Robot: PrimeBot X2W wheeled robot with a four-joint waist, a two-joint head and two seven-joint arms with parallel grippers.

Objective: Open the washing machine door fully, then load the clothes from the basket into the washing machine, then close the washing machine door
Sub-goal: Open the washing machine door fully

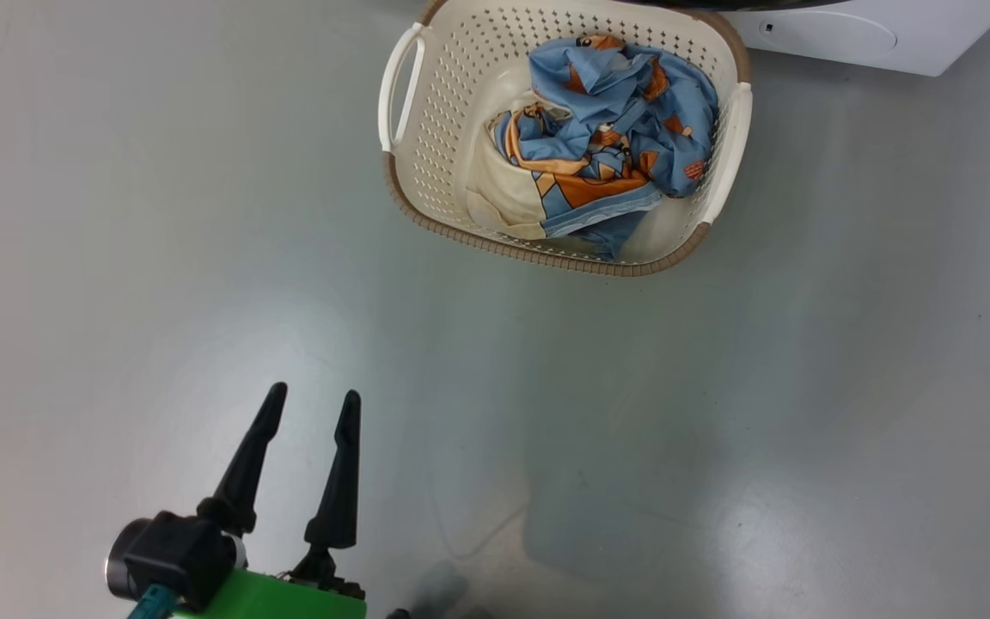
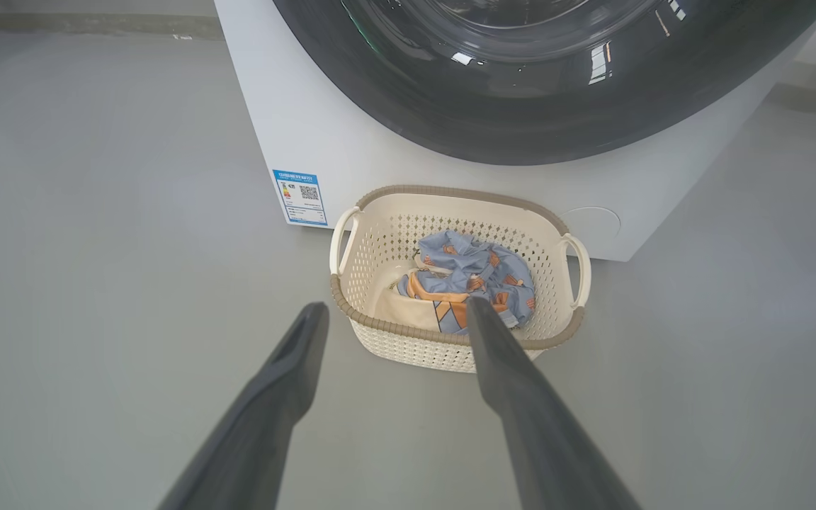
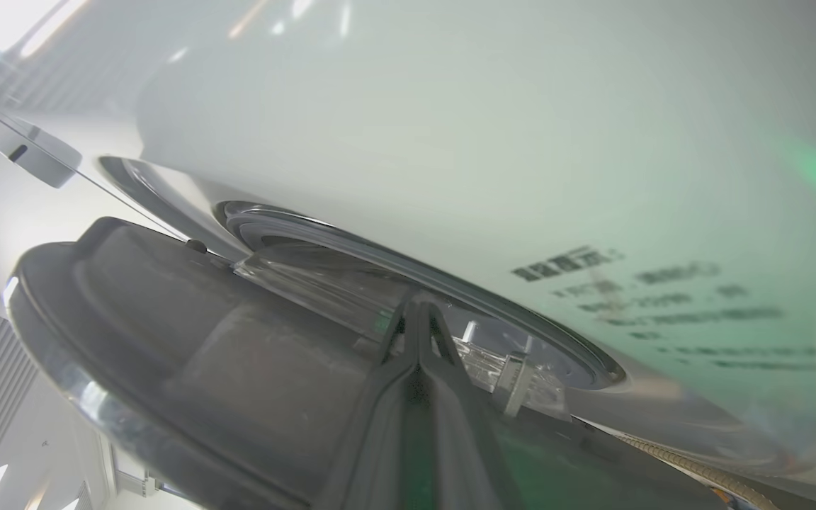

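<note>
Head view: the left hand (image 1: pixel 314 392) is seen spread, open floor (image 1: pixel 718 430) between it and the basket (image 1: pixel 564 260) of clothes (image 1: pixel 607 129); left wrist view: the washing machine (image 2: pixel 295 127) is seen just behind the basket's far rim; right wrist view: the right hand (image 3: pixel 418 312) is seen pressed together at the washing machine door (image 3: pixel 167 340).

You have bare grey floor (image 1: pixel 589 413) open up to the cream perforated plastic basket (image 1: pixel 426 172), which stands just before the white boxy washing machine (image 2: pixel 295 120), under its glossy black round door (image 2: pixel 521 127).

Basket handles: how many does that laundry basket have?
2. The left handle sits on the basket's left end in the head view, the right handle on the opposite end. No more seem hidden.
</note>
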